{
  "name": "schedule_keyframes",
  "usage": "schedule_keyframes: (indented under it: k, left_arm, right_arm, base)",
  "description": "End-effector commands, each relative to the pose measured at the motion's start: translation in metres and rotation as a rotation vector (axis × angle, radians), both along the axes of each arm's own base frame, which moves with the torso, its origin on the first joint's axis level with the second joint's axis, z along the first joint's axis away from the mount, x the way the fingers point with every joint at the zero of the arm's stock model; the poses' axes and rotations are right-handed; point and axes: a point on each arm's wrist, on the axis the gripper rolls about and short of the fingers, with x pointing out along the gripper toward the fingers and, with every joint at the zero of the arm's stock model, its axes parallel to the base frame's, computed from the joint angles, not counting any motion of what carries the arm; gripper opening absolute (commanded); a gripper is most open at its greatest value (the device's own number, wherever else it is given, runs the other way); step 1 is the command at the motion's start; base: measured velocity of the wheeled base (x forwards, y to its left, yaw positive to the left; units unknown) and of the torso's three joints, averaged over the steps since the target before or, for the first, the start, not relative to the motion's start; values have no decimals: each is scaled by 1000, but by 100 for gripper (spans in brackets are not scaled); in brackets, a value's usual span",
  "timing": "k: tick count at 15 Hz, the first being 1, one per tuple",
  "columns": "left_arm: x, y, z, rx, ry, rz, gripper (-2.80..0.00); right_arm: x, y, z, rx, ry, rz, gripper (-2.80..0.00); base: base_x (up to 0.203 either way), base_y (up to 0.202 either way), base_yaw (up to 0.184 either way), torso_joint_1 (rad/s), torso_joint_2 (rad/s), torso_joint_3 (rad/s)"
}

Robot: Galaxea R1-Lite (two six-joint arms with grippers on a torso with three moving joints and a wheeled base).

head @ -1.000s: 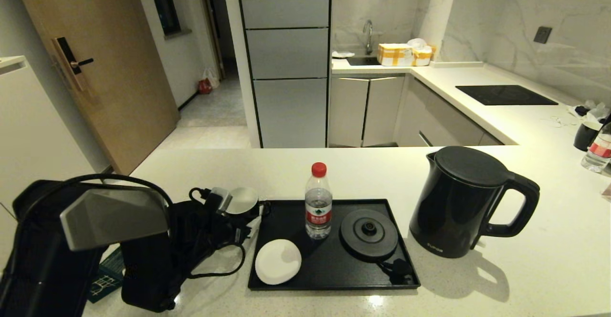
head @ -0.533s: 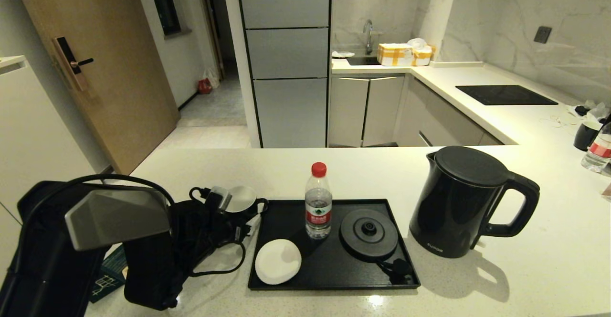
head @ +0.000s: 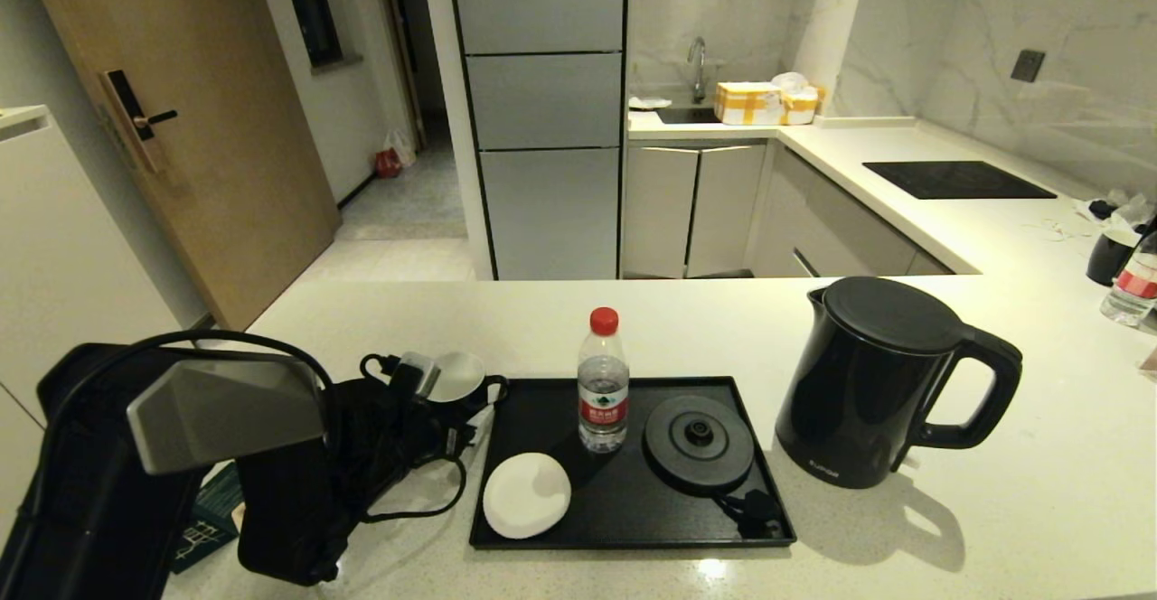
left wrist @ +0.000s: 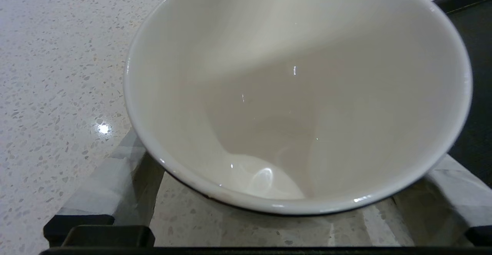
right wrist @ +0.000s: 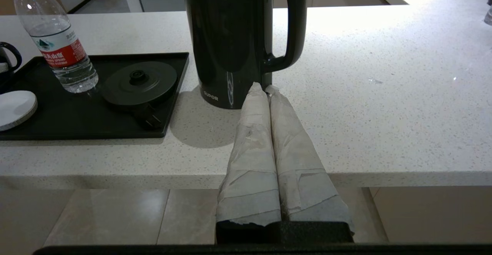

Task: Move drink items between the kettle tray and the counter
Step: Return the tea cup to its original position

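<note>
The black mug [head: 456,376], white inside [left wrist: 296,93], stands on the off-white counter [head: 994,510] just off the left end of the glossy black tray [head: 633,539]. My left gripper [left wrist: 284,193] is open, with one taped finger [left wrist: 111,174] on each side of the mug; I cannot tell if they touch it. The clear bottle [head: 603,383] with the red cap stands upright on the tray. The black kettle [head: 868,383] stands on the counter right of the tray. My right gripper [right wrist: 265,88] is shut and empty, well above the counter's front edge, pointing at the kettle [right wrist: 230,36].
The round kettle base [head: 698,442] and a white disc [head: 526,494] lie on the tray. A second mug [head: 1110,257] and bottle [head: 1134,284] stand at the far right. The black hob [head: 958,180] is set in the back counter. My left arm's cables lie beside the mug.
My left arm has shifted slightly to the right, toward the mug. The mug, bottle and kettle have not moved.
</note>
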Motion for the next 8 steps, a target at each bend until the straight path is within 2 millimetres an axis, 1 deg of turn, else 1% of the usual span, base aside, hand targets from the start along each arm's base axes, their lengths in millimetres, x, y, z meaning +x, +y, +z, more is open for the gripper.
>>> schedule_keyframes:
  k: [1,2,8]
  left_arm:
    - [1,0,1,-1,-10,0,0]
    - [4,0,0,0,-19,15,0]
    - [2,0,2,0,-19,12,0]
  right_arm:
    - [0,0,0,0,3,1,-280]
    - [0,0,0,0,1,1,-280]
    - [0,0,0,0,1,1,-280]
  base:
    - [0,0,0,0,0,0]
    - [0,0,0,0,0,0]
    - [0,0,0,0,0,0]
